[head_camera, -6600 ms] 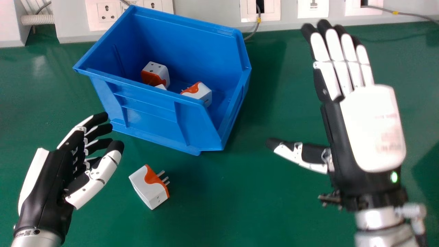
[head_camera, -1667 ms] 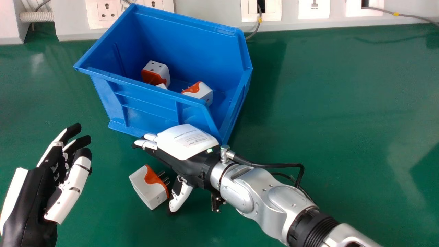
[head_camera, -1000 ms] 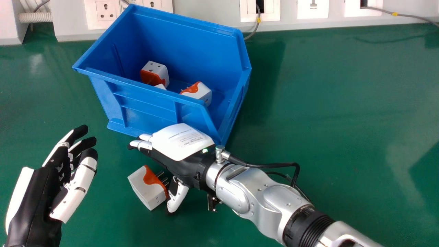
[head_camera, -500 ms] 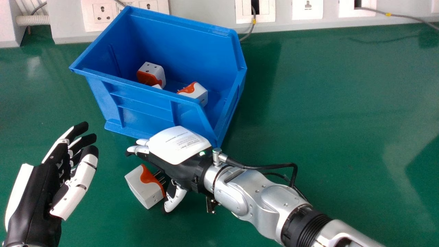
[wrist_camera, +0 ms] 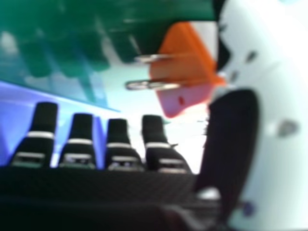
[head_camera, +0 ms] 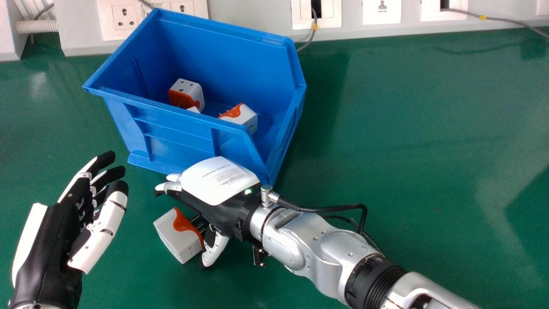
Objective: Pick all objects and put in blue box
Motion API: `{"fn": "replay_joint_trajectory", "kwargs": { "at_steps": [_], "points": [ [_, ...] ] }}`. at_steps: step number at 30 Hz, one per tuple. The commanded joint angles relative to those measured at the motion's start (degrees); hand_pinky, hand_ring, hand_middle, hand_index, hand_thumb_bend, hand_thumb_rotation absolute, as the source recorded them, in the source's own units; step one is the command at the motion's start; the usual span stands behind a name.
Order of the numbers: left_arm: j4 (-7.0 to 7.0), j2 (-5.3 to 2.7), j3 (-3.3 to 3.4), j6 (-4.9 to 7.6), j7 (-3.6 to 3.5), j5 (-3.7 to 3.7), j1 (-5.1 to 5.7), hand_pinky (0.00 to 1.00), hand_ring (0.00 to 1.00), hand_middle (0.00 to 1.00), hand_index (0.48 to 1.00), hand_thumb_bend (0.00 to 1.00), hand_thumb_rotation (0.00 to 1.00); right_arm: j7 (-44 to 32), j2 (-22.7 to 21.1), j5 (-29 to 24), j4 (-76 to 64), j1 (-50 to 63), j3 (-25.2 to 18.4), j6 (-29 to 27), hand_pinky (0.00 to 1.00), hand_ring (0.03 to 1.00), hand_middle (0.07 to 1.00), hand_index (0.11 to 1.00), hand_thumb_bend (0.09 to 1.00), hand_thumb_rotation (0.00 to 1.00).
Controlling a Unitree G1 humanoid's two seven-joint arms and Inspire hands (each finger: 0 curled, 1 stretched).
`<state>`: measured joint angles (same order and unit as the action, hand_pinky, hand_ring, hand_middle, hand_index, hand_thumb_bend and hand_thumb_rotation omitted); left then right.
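Observation:
A white and orange plug adapter (head_camera: 178, 236) lies on the green table in front of the box, its pins toward my right hand (head_camera: 218, 182). That hand is open, low over the table between box and adapter, its thumb beside the adapter's pin side. In the right hand view the adapter (wrist_camera: 185, 67) shows its metal pins close to the thumb of my right hand (wrist_camera: 231, 139). The blue box (head_camera: 171, 109) holds an adapter (head_camera: 187, 93) at its left and another adapter (head_camera: 241, 118) nearer its front. Left of the lone adapter my left hand (head_camera: 55, 240) is open, holding nothing.
Part of a further white object (head_camera: 194, 110) peeks above the box's front wall. Behind the table (head_camera: 407, 137) runs a grey panel with sockets (head_camera: 124, 19) and a thin cable (head_camera: 506, 20). My silver right forearm crosses the table from the lower right.
My right hand has come down from the right, swung across to beside the adapter. My left hand drew back and then shifted slightly forward. The adapter stays on the table.

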<state>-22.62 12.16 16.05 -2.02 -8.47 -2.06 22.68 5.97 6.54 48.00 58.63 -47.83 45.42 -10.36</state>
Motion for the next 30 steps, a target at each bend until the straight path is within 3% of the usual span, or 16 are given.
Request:
{"fn": "replay_joint_trajectory", "kwargs": {
  "at_steps": [1,13,24,30],
  "points": [
    [-1.24,-0.1,-0.05,0.59,0.57,0.43,0.08,0.76,0.85,0.87,0.885,0.22,0.61,-0.55,1.85,1.2,1.42,0.41,1.64,0.32,0.79,0.891,0.91,0.859,0.49,0.0],
    [-2.57,-0.89,-0.57,0.26,0.83,0.46,0.62,0.76,0.85,0.87,0.882,0.23,0.61,-1.42,2.05,1.33,1.76,-0.04,4.0,-0.06,0.8,0.889,0.909,0.86,0.533,0.0],
    [-3.21,-1.1,-0.46,0.35,0.9,0.26,1.3,0.76,0.85,0.87,0.883,0.24,0.62,-1.87,2.34,1.22,1.43,0.06,5.34,-0.9,0.79,0.887,0.908,0.861,0.504,0.0],
    [-3.27,-1.05,-0.47,0.45,0.99,0.32,1.53,0.76,0.85,0.87,0.884,0.24,0.62,-2.01,2.84,1.27,1.2,0.91,6.07,-0.99,0.77,0.878,0.905,0.856,0.549,0.0]
  ]
}}
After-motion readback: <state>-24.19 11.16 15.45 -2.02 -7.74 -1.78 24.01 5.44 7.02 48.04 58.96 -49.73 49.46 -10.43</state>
